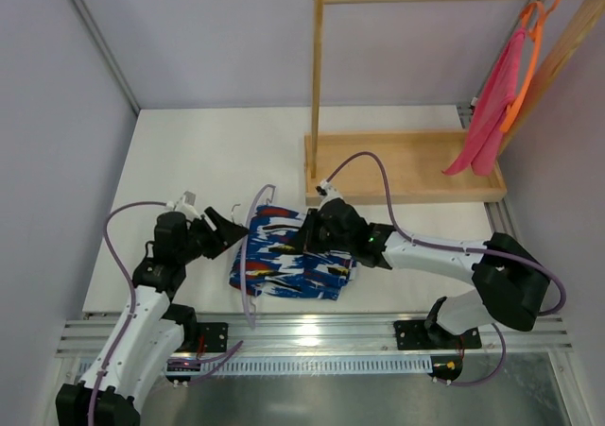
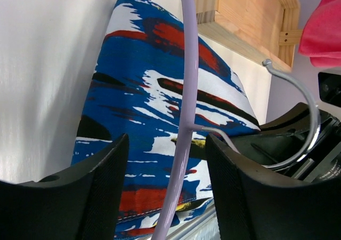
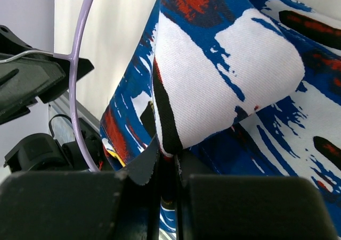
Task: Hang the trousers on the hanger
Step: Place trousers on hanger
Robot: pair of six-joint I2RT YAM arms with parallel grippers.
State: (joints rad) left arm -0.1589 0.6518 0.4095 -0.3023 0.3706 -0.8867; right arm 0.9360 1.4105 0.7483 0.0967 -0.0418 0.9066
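The trousers (image 1: 301,256) lie folded on the white table, royal blue with white, red and black patches. The pale lavender hanger (image 1: 245,265) lies along their left edge. In the left wrist view, the hanger's thin bar (image 2: 184,144) runs between the fingers of my left gripper (image 2: 166,141). That gripper is open, with a gap on each side of the bar. The silver hook (image 2: 305,107) curves off to the right. My right gripper (image 3: 169,163) is shut on a raised fold of the trousers (image 3: 229,64) near their middle. The hanger (image 3: 74,91) arcs at the left of that view.
A wooden rack stands on its base (image 1: 406,166) behind the trousers. From its top rail at the right hangs an orange hanger with a pink-red cloth (image 1: 492,114). A metal rail (image 1: 312,330) runs along the table's near edge.
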